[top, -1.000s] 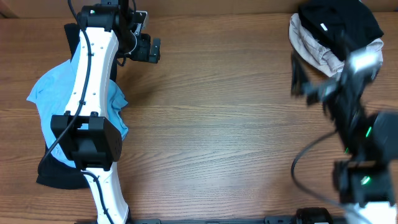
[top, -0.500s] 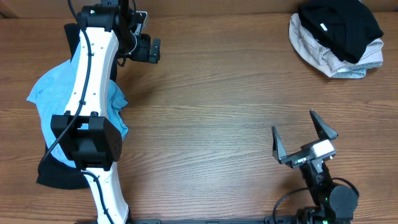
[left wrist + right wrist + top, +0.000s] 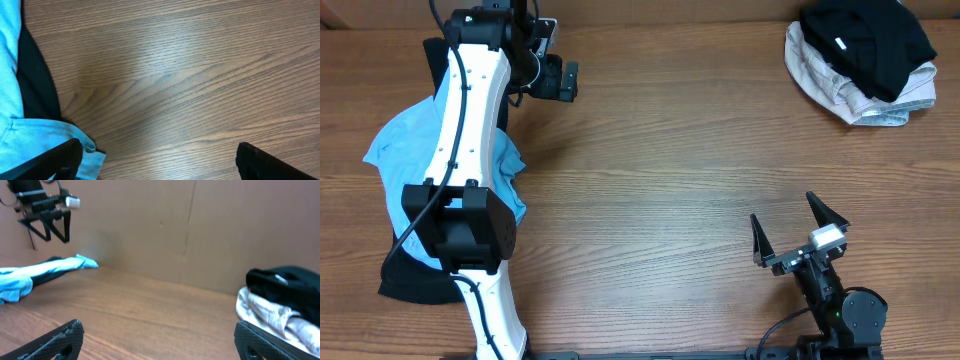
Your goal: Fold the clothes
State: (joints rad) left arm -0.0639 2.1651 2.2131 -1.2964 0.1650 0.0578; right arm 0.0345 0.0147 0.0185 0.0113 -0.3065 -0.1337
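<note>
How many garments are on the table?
4: a light blue garment lying over a black garment at the left; a black shirt on a beige garment at the far right. Others may be hidden.

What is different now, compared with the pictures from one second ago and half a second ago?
The right gripper came down from high above the right side to the near edge of the table, jaws open and carrying nothing. Nothing was taken or let go. The left gripper, also open, the light blue garment and the pile of black and beige clothes did not move.
</note>
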